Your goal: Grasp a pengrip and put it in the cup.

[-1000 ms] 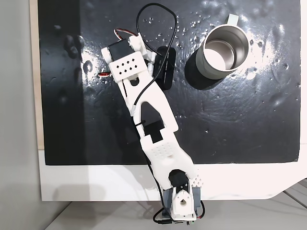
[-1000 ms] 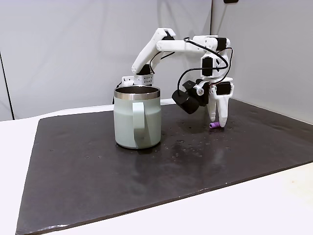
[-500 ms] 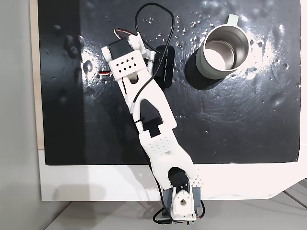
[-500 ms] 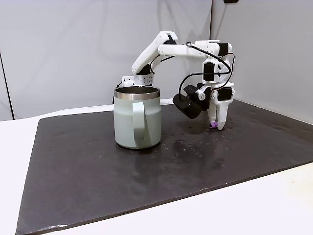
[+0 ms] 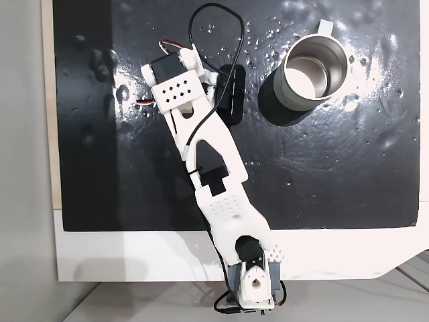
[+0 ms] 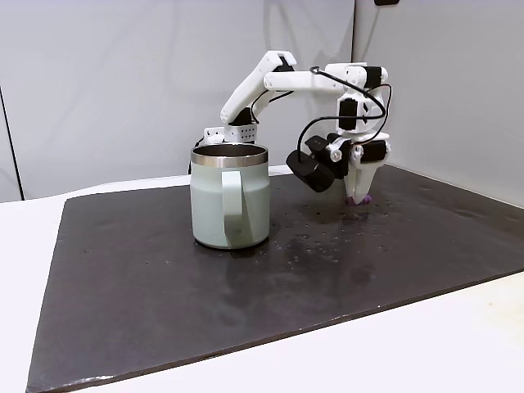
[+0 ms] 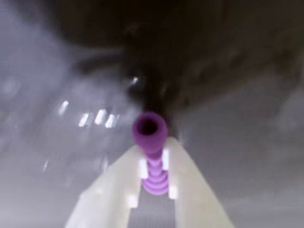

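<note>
The cup [image 6: 230,196] is matt pale green with a shiny metal band at the rim and a brushed metal inside [image 5: 310,75]. The mat [image 5: 335,174] under it is black and glossy, its pitted surface catching bright glare at the upper right of the overhead frame. The pengrip [image 7: 152,154] looks like soft, ribbed purple rubber. The hand [image 7: 154,183] is matt white plastic. The bench [image 5: 134,255] is smooth and white.

One pengrip [image 7: 151,142]; one cup [image 5: 310,74]; one arm [image 5: 208,161] with one pincer [image 6: 358,199]; one dark mat [image 6: 246,278].
</note>
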Motion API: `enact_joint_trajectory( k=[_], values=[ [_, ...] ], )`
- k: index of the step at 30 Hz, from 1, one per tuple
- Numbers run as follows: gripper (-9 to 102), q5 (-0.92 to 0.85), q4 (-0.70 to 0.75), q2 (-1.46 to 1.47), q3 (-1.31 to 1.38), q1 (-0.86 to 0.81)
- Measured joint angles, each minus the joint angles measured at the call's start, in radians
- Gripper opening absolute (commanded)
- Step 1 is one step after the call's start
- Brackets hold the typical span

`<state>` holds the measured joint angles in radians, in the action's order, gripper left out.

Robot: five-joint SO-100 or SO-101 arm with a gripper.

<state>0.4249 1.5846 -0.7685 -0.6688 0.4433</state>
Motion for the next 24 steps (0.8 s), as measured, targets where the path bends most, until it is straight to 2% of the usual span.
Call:
enact_joint_trajectory(
  k=[6, 16, 24],
  values=[
    [0, -0.049, 0.061, -0.206, 0.064, 0.0],
    [0, -0.144, 0.084, -0.442, 0.137, -0.009],
    [0, -0.149, 0.094, -0.569, 0.021, -0.144]
  ],
)
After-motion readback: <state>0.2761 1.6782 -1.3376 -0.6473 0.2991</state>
